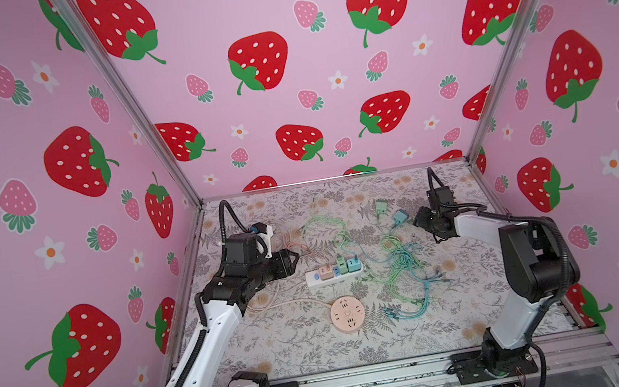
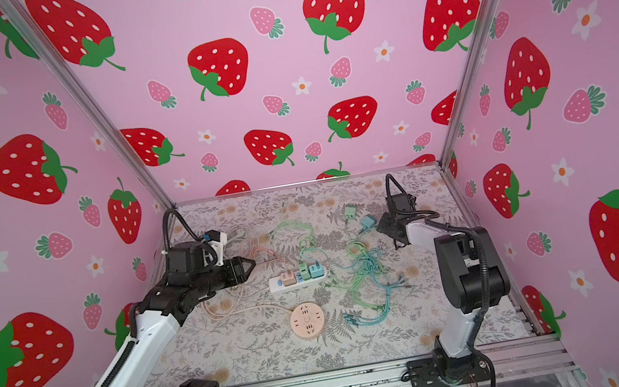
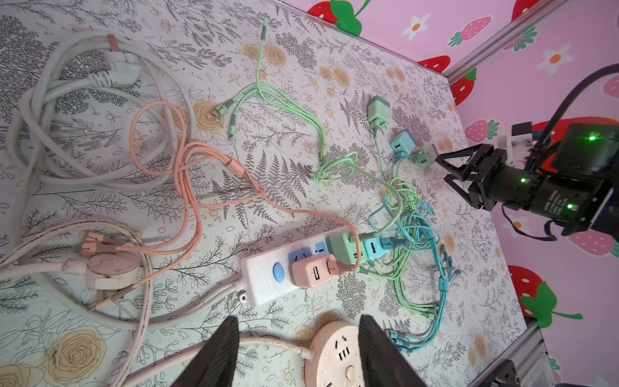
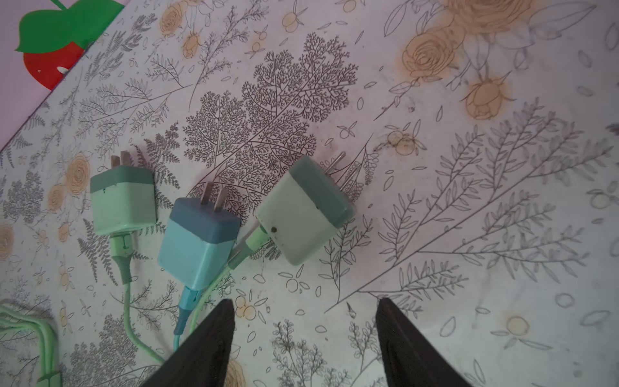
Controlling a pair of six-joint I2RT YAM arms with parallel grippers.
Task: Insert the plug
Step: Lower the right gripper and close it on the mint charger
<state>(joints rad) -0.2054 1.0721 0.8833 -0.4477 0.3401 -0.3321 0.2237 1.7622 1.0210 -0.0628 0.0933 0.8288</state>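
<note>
Three loose plugs lie at the back right of the table: a green plug [image 4: 122, 204], a blue plug [image 4: 197, 241] and a pale green plug [image 4: 308, 214], prongs pointing away from my right gripper [image 4: 304, 308]. That gripper [image 1: 417, 223] hovers open just beside them, holding nothing. A white power strip [image 1: 315, 280] in mid-table carries pink, green and blue adapters. A round pink socket [image 1: 347, 315] lies nearer the front. My left gripper [image 1: 295, 260] stands open and empty, left of the strip, with the round socket [image 3: 335, 355] below its fingertips.
Tangled green and blue cables [image 1: 403, 268] spread between the strip and the right arm. Pink cables [image 3: 187, 174] and a coiled white cord with its plug [image 3: 114, 75] lie at the back left. Strawberry-printed walls close three sides; a metal rail [image 1: 370, 378] runs along the front.
</note>
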